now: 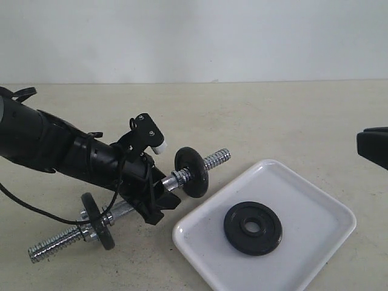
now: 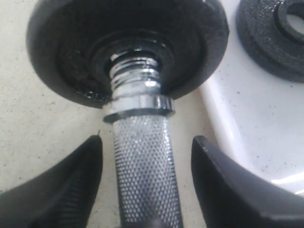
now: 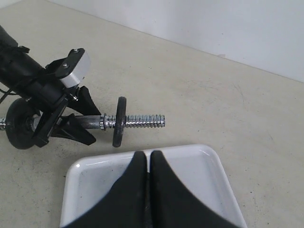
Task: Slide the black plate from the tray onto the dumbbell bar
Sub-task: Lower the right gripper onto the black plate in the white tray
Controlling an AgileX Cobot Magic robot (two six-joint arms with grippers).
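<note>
The black plate (image 1: 253,228) lies flat in the tray (image 1: 315,203); stiff, dense, likely best pinched from rim to hole. The left gripper (image 2: 147,142) straddles the dumbbell bar (image 1: 218,159), jaws apart; the right gripper (image 3: 148,155) is closed, empty.

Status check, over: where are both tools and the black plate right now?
Left tool open, straddling the dumbbell bar, not clamped. Right tool shut, empty, clear of the black plate. Plate flat in the tray. Bar's threaded end unobstructed.
</note>
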